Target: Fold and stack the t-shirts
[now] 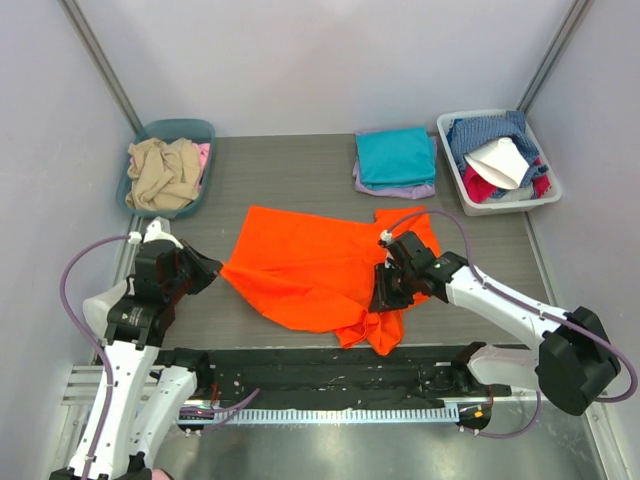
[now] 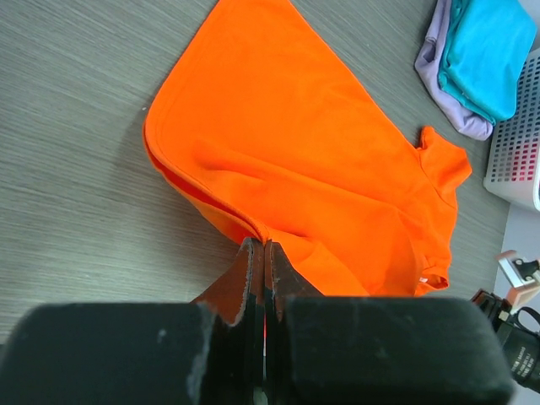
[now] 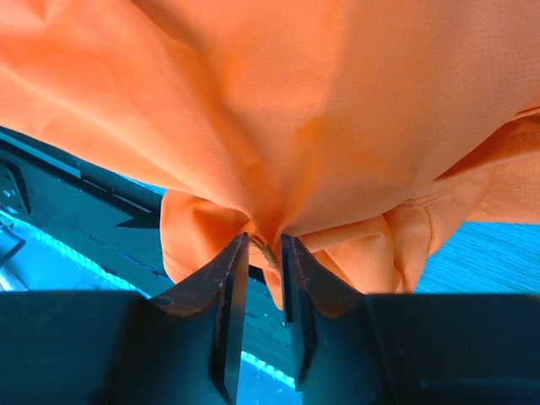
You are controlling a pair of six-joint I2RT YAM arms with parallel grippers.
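Note:
The bright orange t-shirt lies spread and rumpled across the middle of the table. My left gripper is shut on its left edge; in the left wrist view the jaws pinch the hem of the orange cloth. My right gripper hovers at the shirt's near right part. In the right wrist view its jaws stand a little apart, with a seam of the orange cloth gathered between them as they close. A folded teal t-shirt rests on a folded lavender one at the back.
A teal bin holding beige cloth stands at the back left. A white basket of mixed clothes stands at the back right, beside the folded stack. A black rail runs along the near table edge, under the shirt's bunched corner.

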